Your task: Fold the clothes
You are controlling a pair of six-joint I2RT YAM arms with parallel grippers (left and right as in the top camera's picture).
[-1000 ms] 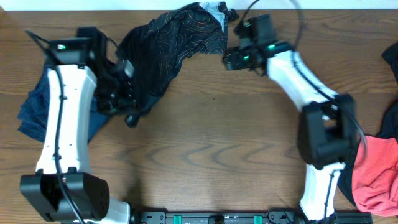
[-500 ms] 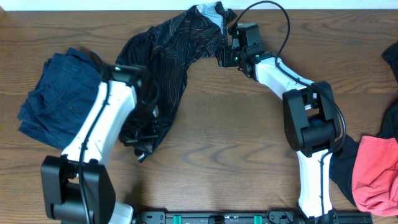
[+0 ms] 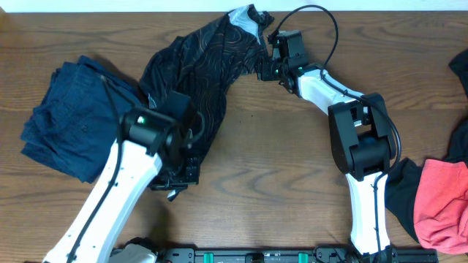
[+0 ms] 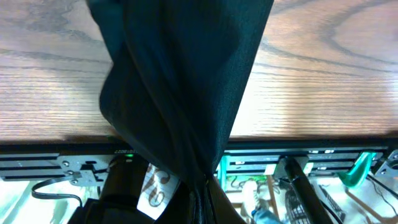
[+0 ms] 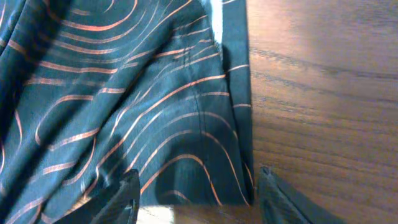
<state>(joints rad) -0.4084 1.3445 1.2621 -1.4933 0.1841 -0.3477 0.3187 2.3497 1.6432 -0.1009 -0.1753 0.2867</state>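
The black jersey with thin orange contour lines lies stretched from the table's far middle toward the front left. My left gripper is shut on its lower end; in the left wrist view the dark fabric hangs bunched from the jaws above the table. My right gripper is open at the jersey's upper right edge. In the right wrist view its fingers straddle the jersey's hem, which lies flat on the wood.
A folded navy garment lies at the left. A coral-red garment lies at the front right, with dark cloth beside it and more dark cloth at the right edge. The table's front edge is near my left gripper.
My left arm has swung toward the front and right, drawing the jersey's raised lower end toward the front. My right gripper has moved to the jersey's upper right edge.
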